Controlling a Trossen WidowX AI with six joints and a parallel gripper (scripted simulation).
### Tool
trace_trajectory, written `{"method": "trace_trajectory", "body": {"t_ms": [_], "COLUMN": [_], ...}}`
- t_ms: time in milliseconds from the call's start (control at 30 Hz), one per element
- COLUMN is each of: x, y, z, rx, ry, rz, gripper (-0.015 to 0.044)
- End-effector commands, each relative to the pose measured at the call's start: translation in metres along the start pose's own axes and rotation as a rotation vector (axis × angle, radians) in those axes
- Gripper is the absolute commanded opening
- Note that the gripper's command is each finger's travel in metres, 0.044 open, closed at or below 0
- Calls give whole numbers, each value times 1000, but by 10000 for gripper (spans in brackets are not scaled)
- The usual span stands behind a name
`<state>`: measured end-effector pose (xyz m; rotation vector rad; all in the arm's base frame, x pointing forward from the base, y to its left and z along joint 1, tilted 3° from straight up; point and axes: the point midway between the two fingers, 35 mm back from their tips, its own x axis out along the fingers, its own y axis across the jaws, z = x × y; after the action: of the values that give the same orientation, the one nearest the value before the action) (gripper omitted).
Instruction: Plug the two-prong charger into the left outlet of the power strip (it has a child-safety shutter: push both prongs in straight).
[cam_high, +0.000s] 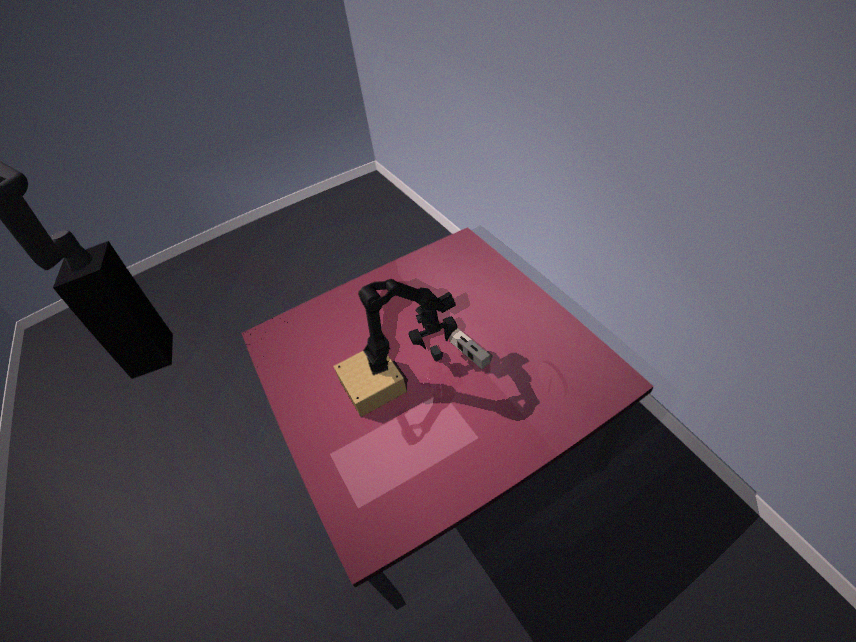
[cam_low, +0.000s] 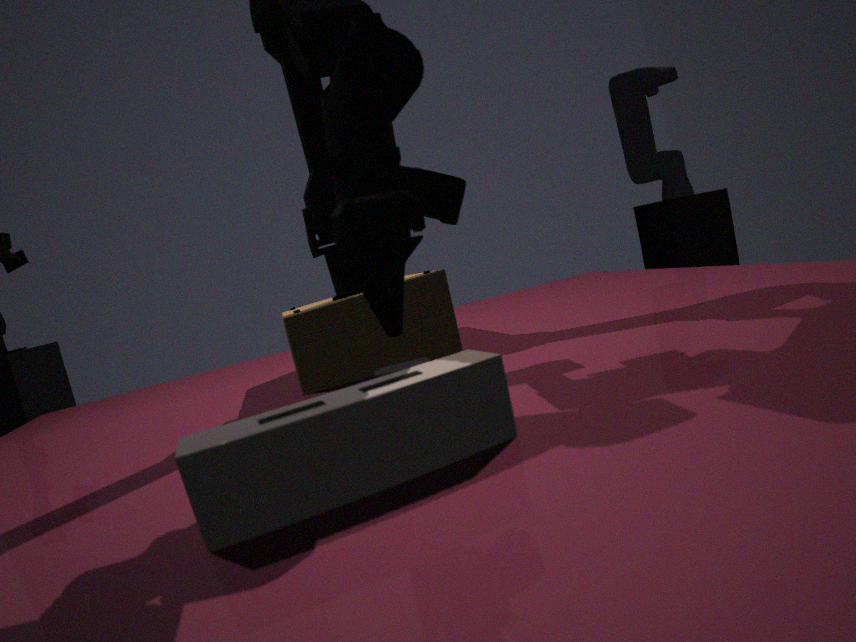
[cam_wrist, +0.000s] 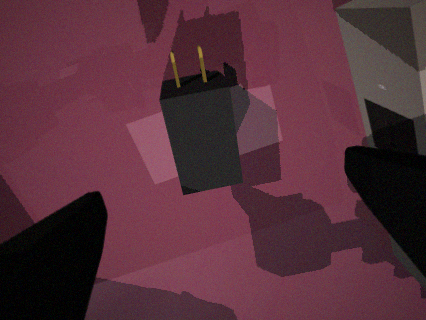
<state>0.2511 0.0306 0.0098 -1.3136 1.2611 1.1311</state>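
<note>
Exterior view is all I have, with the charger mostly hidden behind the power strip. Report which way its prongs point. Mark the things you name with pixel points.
Observer: In the wrist view, the charger's (cam_low: 402, 364) (cam_wrist: 202, 140) two gold prongs (cam_wrist: 202, 65) point toward the picture's upper edge, not at the power strip (cam_high: 479, 356) (cam_low: 359, 442) (cam_wrist: 382, 60) on the right.

Operator: Noted. I make out only one finger; tell me how the gripper stands.

Observer: Open: the wrist view shows the gripper's (cam_high: 433, 331) (cam_low: 394, 334) (cam_wrist: 226, 175) two fingers wide apart, with nothing gripped.
</note>
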Motion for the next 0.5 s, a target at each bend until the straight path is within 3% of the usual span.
{"method": "trace_trajectory", "body": {"t_ms": [0, 467], "x": [2, 18], "y": [4, 4], "z": [0, 0], "rx": [-25, -25], "ry": [10, 10], "rz": [16, 16], "gripper": [440, 440]}}
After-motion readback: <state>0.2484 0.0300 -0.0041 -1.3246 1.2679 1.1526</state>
